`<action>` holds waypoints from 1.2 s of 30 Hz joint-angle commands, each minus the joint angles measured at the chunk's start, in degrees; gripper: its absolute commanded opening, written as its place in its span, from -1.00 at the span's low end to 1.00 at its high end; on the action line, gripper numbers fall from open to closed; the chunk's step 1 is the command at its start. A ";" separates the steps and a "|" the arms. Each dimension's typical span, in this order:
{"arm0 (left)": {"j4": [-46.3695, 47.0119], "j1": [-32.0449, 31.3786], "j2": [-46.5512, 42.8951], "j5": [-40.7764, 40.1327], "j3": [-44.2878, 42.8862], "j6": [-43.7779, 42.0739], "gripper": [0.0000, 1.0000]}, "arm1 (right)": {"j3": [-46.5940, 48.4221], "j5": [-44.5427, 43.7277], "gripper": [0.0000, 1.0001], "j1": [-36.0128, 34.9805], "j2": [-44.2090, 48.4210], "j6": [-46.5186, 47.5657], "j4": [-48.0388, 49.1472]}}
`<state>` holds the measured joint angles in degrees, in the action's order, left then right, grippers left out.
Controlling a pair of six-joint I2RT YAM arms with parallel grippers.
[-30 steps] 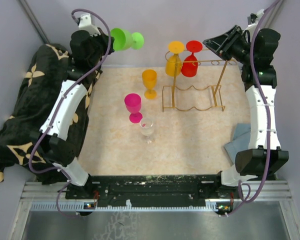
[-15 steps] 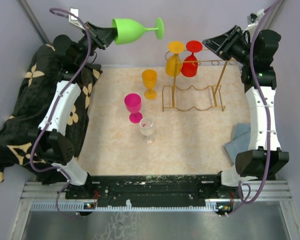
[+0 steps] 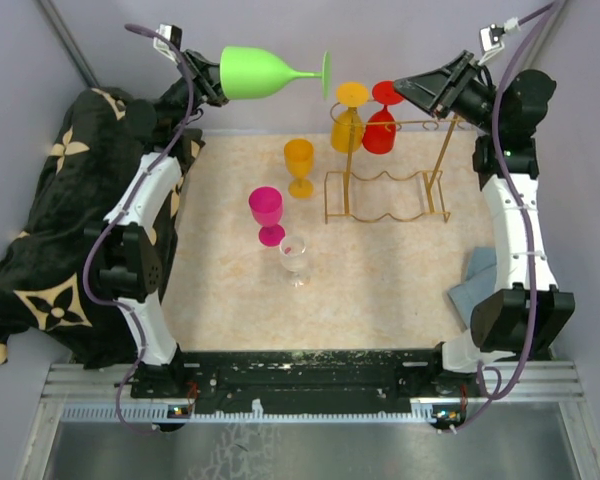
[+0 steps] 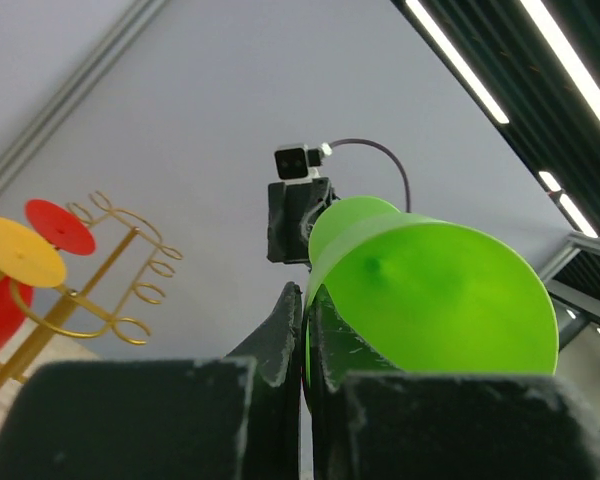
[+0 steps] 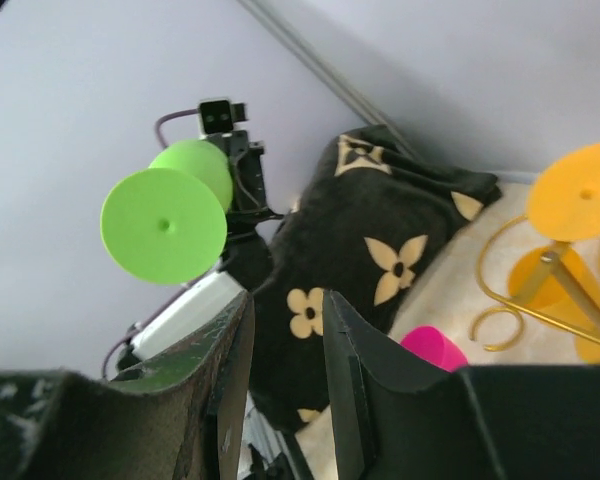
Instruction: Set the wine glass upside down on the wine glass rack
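Observation:
My left gripper (image 3: 212,80) is shut on the rim of a green wine glass (image 3: 265,72). It holds the glass on its side, high at the back left, with the foot pointing right toward the rack. In the left wrist view the jaws pinch the bowl's wall (image 4: 430,290). The gold wire rack (image 3: 388,192) stands at the back right. A yellow glass (image 3: 347,128) and a red glass (image 3: 379,130) hang upside down on it. My right gripper (image 3: 405,88) is open and empty, high above the rack's top rail. The right wrist view shows the green foot (image 5: 163,225).
An orange glass (image 3: 299,163), a magenta glass (image 3: 266,212) and a clear glass (image 3: 295,256) stand upright on the beige mat left of the rack. A black flower-patterned blanket (image 3: 50,230) lies along the left edge. A grey-blue cloth (image 3: 477,280) lies by the right arm.
My left arm has raised and turned the green glass, so the stem now lies level and the foot has moved right toward the rack. My right gripper has shifted slightly left.

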<state>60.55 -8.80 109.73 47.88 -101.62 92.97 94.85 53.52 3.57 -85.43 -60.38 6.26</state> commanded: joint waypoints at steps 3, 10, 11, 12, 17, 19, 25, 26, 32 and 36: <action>15.36 -1.84 -0.83 0.58 -1.75 13.23 -1.00 | -2.84 7.88 -0.31 -1.48 -3.06 -21.54 33.76; 22.15 -3.21 0.63 -1.63 -3.54 21.41 -1.00 | -2.42 9.25 -0.32 -3.57 -8.44 -43.00 61.32; 22.34 -3.57 0.58 -1.82 -3.31 21.70 -1.00 | -2.13 9.13 -0.32 -3.95 -8.67 -45.14 63.71; 22.98 -4.00 0.61 -2.15 -3.13 22.31 -1.00 | -1.67 8.92 -0.32 -4.49 -9.72 -47.11 66.17; 28.04 -6.21 2.30 -5.13 -3.72 27.71 -1.00 | 1.54 7.72 -0.32 -7.84 -13.51 -56.14 77.57; 30.18 -6.68 3.05 -6.22 -4.21 29.97 -1.00 | 2.89 6.90 -0.32 -9.16 -14.30 -58.61 80.47; 33.09 -8.10 4.05 -8.33 -4.77 33.39 -1.00 | 5.71 4.93 -0.32 -13.17 -15.44 -62.08 83.77; 33.67 -8.20 4.22 -8.58 -4.87 33.99 -1.00 | 6.22 4.67 -0.32 -13.83 -15.54 -62.44 84.16; 37.51 -8.67 5.31 -11.15 -5.79 37.75 -1.00 | 10.18 4.02 -0.31 -17.76 -15.66 -61.83 82.60; 37.91 -8.95 5.67 -11.32 -7.09 38.49 -1.00 | 11.20 4.63 -0.31 -19.42 -15.39 -59.87 79.74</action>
<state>87.90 -17.19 115.15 38.70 -106.02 117.95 102.96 59.31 -14.31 -100.97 -119.74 84.14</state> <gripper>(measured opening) 0.016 0.342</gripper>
